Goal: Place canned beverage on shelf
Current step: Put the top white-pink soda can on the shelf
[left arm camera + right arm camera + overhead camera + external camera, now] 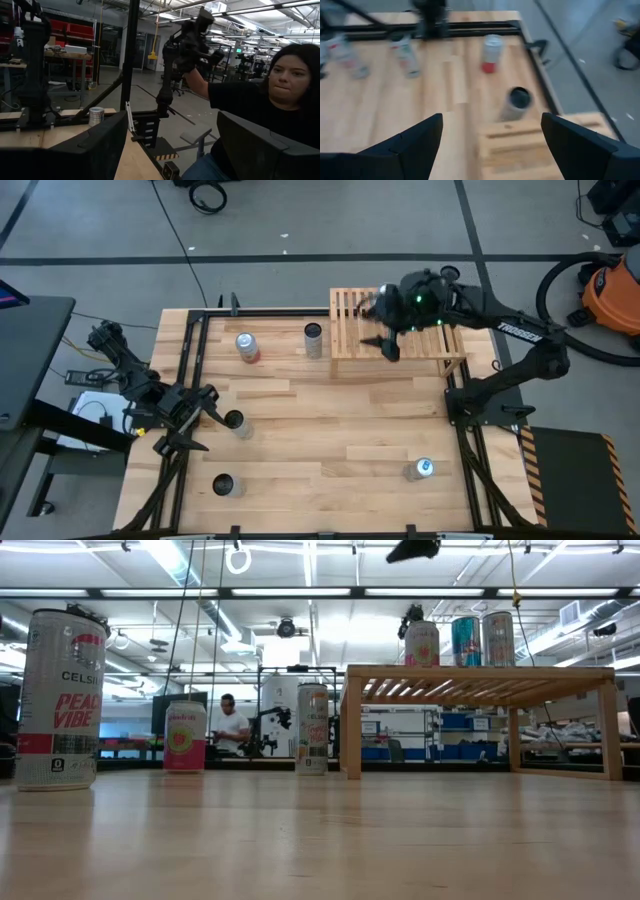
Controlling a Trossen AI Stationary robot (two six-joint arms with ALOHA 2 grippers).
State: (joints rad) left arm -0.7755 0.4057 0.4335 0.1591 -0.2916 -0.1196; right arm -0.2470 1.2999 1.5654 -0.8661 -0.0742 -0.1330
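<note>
I have the right gripper [388,330] hovering above the shelf [440,348], fingers wide apart and empty, three cans [422,643] standing there, while the left gripper [190,423] waits, spread, near a worktop can [236,423].

The shelf [480,675] is pale wood with narrow parallel slats. The tabletop [330,430] is light striped planks. One can [185,737] is pink; another [62,685] white with red lettering.

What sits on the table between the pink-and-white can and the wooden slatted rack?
In the high view, one dark-topped silver can stands between the pink-and-white can and the light-wood slatted rack; the low view shows it upright just beside the rack's leg.
</note>
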